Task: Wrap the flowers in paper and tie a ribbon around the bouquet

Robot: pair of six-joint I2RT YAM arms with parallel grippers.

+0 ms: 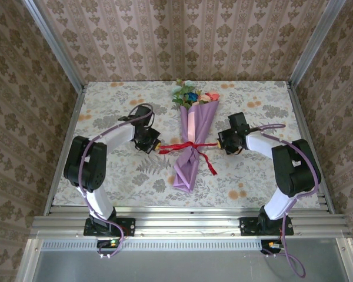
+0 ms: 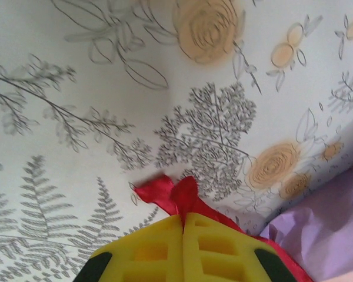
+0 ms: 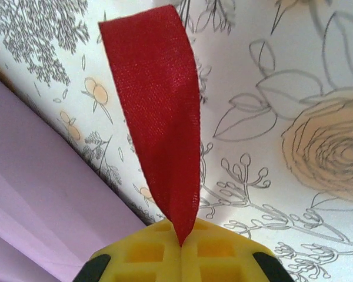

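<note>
Patterned walls [image 1: 182, 35] closed in a table covered with a floral tablecloth [image 1: 123, 173]. At its middle lay the bouquet [image 1: 201, 120], a lilac cone with its wide end pointing away from the arm bases and its narrow tip toward them. The flowers [image 1: 191, 94] showed out of the far end, green, blue and pink.

The ribbon [image 1: 175, 147] crossed the cone at its waist and ran out to both sides, and one loose red tail trailed down to the right of the narrow end. The left gripper [image 1: 155, 147] sat just left of the bouquet and the right gripper [image 1: 221, 143] just right of it, roughly level with the tie, each at one end of the ribbon.

From the left wrist, the left gripper [image 2: 182, 220] had its yellow fingers pressed together on the ribbon [image 2: 170, 194], whose crumpled red end stuck out past the tips. The lilac paper [image 2: 335, 223] lay at the lower right of that view.

From the right wrist, the right gripper [image 3: 181, 241] was likewise clamped on the ribbon [image 3: 159, 106], a flat red band rising from between the closed tips. The paper [image 3: 35, 176] lay along the left side of that view.
</note>
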